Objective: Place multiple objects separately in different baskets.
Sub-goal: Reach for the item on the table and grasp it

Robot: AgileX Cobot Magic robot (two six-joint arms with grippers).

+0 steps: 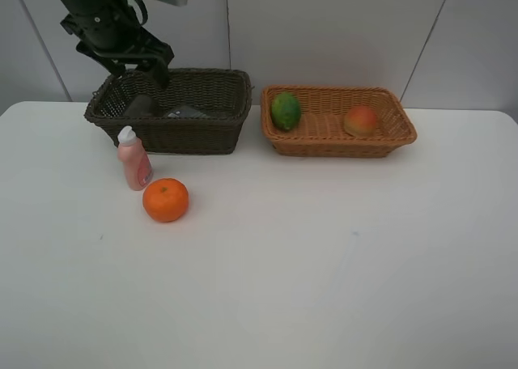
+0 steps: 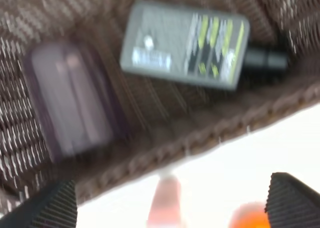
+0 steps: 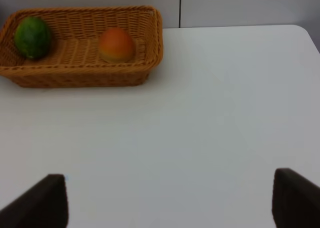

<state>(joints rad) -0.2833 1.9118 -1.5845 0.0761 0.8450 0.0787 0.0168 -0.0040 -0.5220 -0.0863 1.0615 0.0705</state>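
The dark brown basket (image 1: 188, 134) holds a mauve cup (image 1: 139, 106) lying on its side and a grey bottle with a black cap (image 1: 184, 111). My left gripper (image 1: 159, 71) hangs open over that basket's left end, holding nothing. In the left wrist view the cup (image 2: 70, 100) and grey bottle (image 2: 185, 45) lie below the open gripper (image 2: 170, 208). The pink bottle (image 1: 133, 159) stands on the table in front of the basket, with the orange (image 1: 165, 200) beside it. The light tan basket (image 1: 340, 148) contains the lime (image 1: 285, 111) and the peach-like fruit (image 1: 361, 120). My right gripper (image 3: 170, 200) is open and empty above bare table.
The white table (image 1: 324, 264) spreads wide in front of both baskets. A pale panelled wall (image 1: 340, 29) stands right behind the baskets. The right arm does not show in the exterior high view.
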